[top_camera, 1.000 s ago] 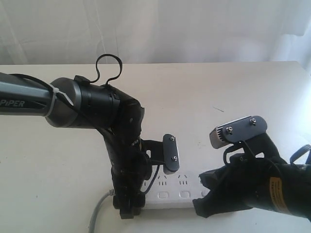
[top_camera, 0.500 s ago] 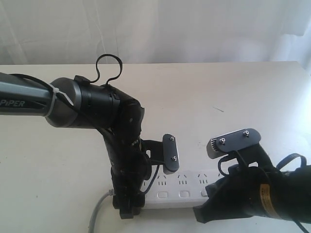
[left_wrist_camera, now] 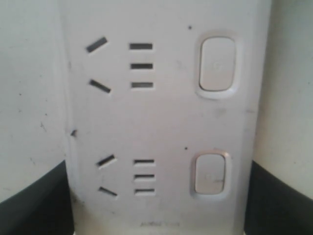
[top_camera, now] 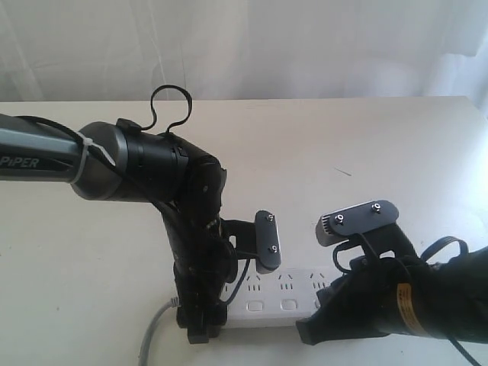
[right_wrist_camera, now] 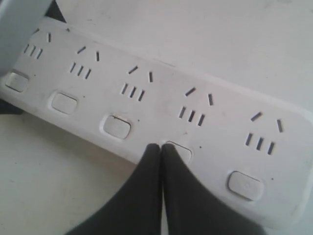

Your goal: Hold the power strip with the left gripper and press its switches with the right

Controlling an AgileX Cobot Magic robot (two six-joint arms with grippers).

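**Clerk:** Nearest item first?

**Inspector:** The right gripper [right_wrist_camera: 160, 148]. Its black fingers are clenched together with nothing between them. The tips rest on the edge of the fourth switch [right_wrist_camera: 184, 152], counting from the end the other arm holds. In the exterior view its arm covers that stretch of the strip.

**Clerk:** And the strip itself?

**Inspector:** The strip [top_camera: 293, 293] lies flat along the near edge of the table [top_camera: 343, 137], sockets up. Five switches [right_wrist_camera: 64, 103] run in a row on its near side – one below each socket group. A grey cord [top_camera: 152, 335] leaves its left end.

**Clerk:** The left gripper?

**Inspector:** The left gripper [top_camera: 232, 301] points down over the strip's left end and grasps it across the width. In its wrist view a black finger [left_wrist_camera: 32, 200] sits against each long edge, with two socket groups and two switches between them. The gripper's grey wrist camera shows two screws.

**Clerk:** Beyond that?

**Inspector:** Bare tabletop, then a white curtain [top_camera: 305, 46].
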